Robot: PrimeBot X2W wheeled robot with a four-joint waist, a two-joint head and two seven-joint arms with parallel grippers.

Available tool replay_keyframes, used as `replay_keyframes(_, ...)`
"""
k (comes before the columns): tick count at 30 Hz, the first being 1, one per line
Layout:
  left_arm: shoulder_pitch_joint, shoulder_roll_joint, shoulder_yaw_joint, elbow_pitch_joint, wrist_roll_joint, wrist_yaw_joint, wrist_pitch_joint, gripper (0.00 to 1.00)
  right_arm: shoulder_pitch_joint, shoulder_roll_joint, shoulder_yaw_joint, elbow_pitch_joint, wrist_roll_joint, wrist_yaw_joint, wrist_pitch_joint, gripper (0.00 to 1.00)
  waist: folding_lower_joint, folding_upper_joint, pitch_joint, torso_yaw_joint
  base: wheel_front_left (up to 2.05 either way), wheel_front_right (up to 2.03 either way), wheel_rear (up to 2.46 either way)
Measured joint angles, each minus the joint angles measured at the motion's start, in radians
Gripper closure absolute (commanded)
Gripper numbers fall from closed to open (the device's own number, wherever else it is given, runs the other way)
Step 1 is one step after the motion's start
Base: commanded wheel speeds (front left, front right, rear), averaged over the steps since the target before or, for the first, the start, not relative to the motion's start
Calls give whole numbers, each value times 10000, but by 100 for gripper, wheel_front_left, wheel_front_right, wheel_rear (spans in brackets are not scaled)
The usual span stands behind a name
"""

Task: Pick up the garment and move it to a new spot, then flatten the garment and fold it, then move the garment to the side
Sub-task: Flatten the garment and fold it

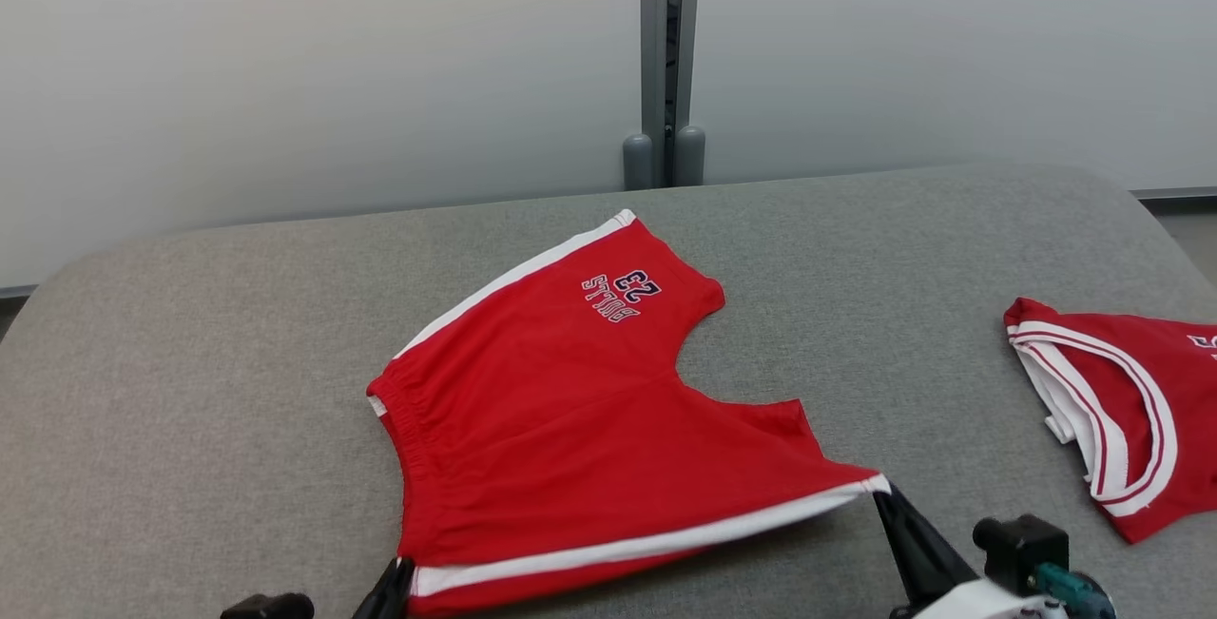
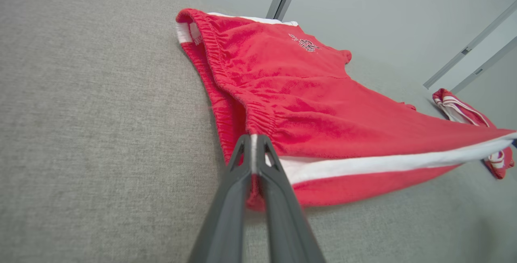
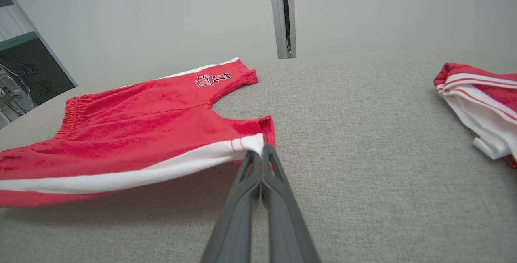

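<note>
Head view. Count: two garments, two grippers, one upright post.
- One pair of red cotton shorts with white side stripes (image 1: pixel 570 410) lies at the middle of the grey fabric-covered desk (image 1: pixel 190 362).
- Its waistband faces the robot's left and its two leg openings face right and away. The long axis runs left to right across the desk.
- The far leg carries the print "BULLS 23", which reads upside down from here.
- The near white stripe is stretched between the grippers.
- The left gripper (image 1: pixel 397 573) holds the waistband corner. The right gripper (image 1: pixel 879 497) holds the hem corner.
- One red jersey with white trim (image 1: pixel 1131 410) lies well apart at the desk's right edge.
- One grey metal post (image 1: pixel 668 58) stands behind the desk.

Left wrist view.
- The fingers (image 2: pixel 242 162) are pressed together on the white stripe at the waistband end of the shorts.
- The gathered waistband runs away from the fingers.

Right wrist view.
- The fingers (image 3: pixel 250 174) are clamped narrow on the white hem corner of the near leg.
- This edge is raised off the desk, with a shadow beneath it.
- The far leg rests flat.
</note>
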Motion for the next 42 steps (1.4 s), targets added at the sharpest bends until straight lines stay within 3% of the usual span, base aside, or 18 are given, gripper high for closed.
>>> replay_keyframes(8,-988,65,-261,-362,232,0,0,100,-1964,-255,144,290,-420,0,0,100,1,0,475,367,0,0,0)
replay_keyframes(17,-3140,0,-215,-203,481,2,0,100,-4840,-391,391,1235,-451,0,0,100,0,0,1580,925,0,0,0)
replay_keyframes(29,-5446,-832,520,251,1246,2,0,100,-8545,-546,362,3467,-1183,0,0,100,0,0,3631,1871,0,0,0)
replay_keyframes(42,-6704,-1327,976,303,1918,2,0,100,-10604,-922,-520,4991,-2598,0,0,100,1,-1,5054,2772,0,0,0)
